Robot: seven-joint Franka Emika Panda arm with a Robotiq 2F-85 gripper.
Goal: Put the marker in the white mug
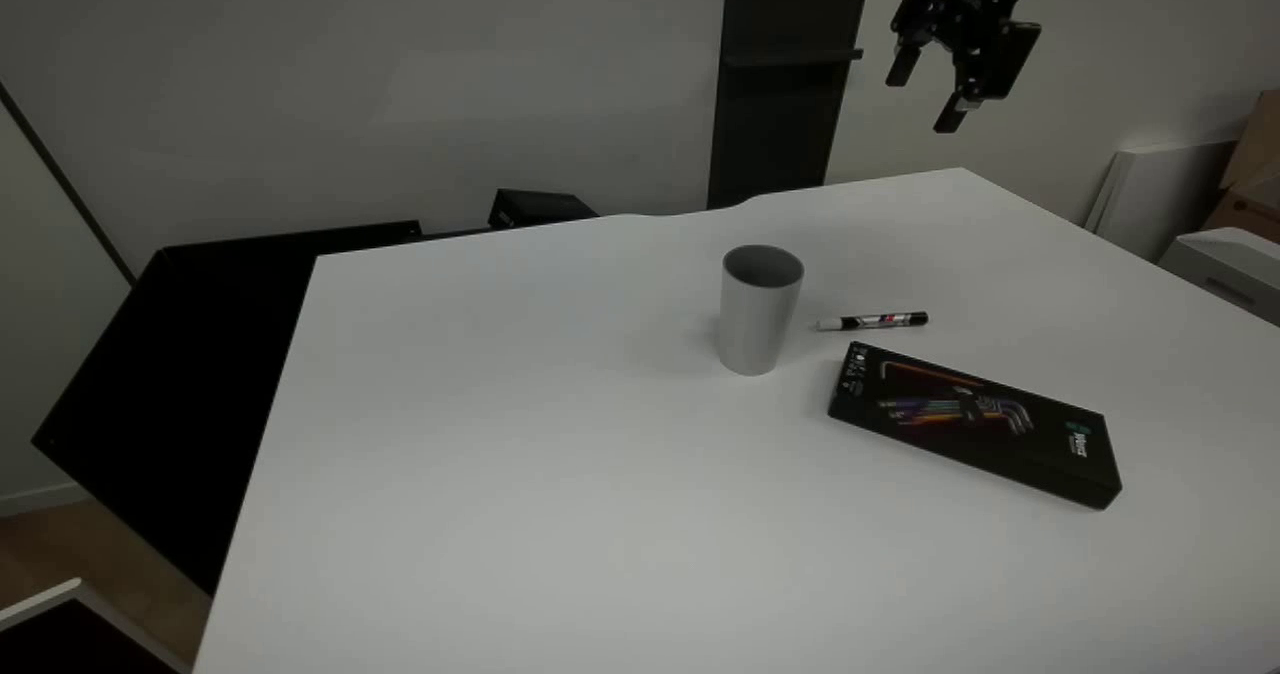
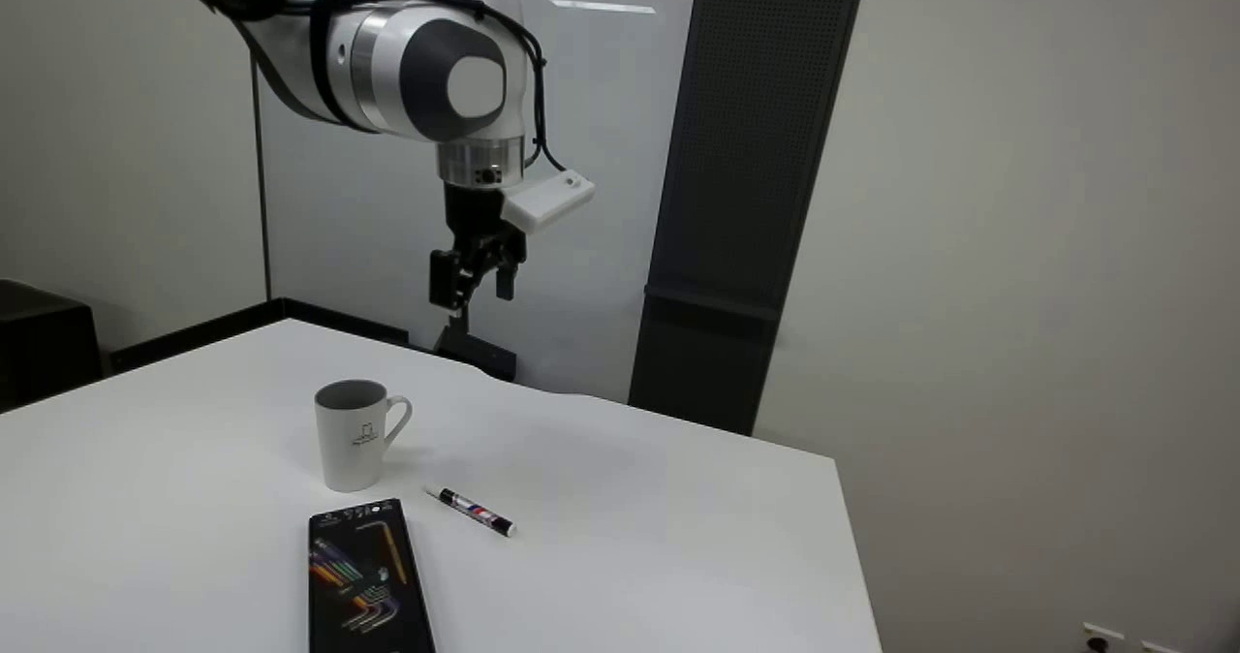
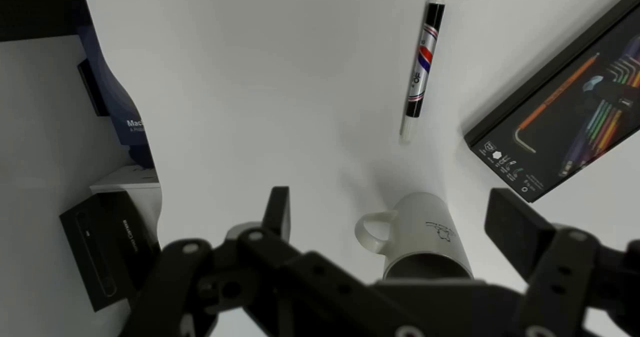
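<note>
The marker lies flat on the white table in both exterior views. It has black and silver sections, a red and blue mark and a pale tip that points toward the mug. It also shows in the wrist view. The white mug stands upright beside it, apart from it. Its handle and a small dark print show in an exterior view and in the wrist view, where my gripper body hides part of its mouth. My gripper is open and empty, high above the table.
A flat black box with hex keys printed on it lies near the marker and the mug; it also shows in the wrist view. The white table's wavy back edge shows in the wrist view. Dark boxes lie beyond that edge.
</note>
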